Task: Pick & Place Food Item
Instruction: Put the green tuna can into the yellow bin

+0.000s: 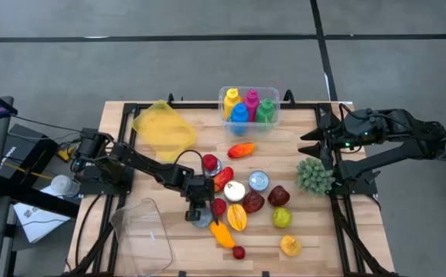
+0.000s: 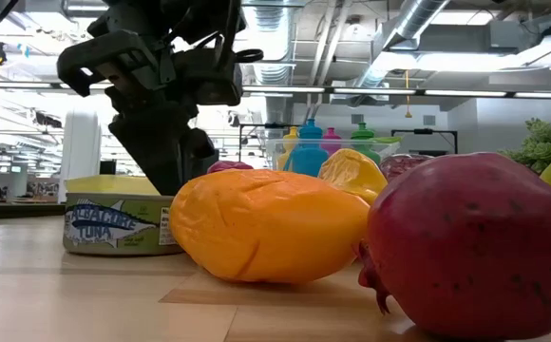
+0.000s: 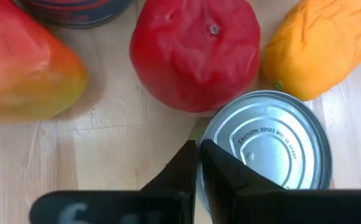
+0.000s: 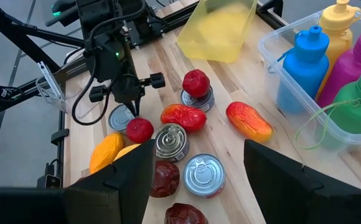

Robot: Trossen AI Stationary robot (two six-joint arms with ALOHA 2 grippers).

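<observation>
Over the flat silver tuna can (image 3: 267, 146), left gripper (image 3: 197, 163) fingers pressed together, holding nothing; red tomato (image 3: 195, 51) and orange pepper (image 3: 320, 40) crowd alongside. Right gripper (image 4: 196, 165) partly open, empty.

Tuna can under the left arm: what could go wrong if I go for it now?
The left end effector sits at the tuna can's rim with its fingers together, so it may push the can instead of gripping it. A red tomato and an orange pepper crowd the can and could get knocked or roll.
</observation>
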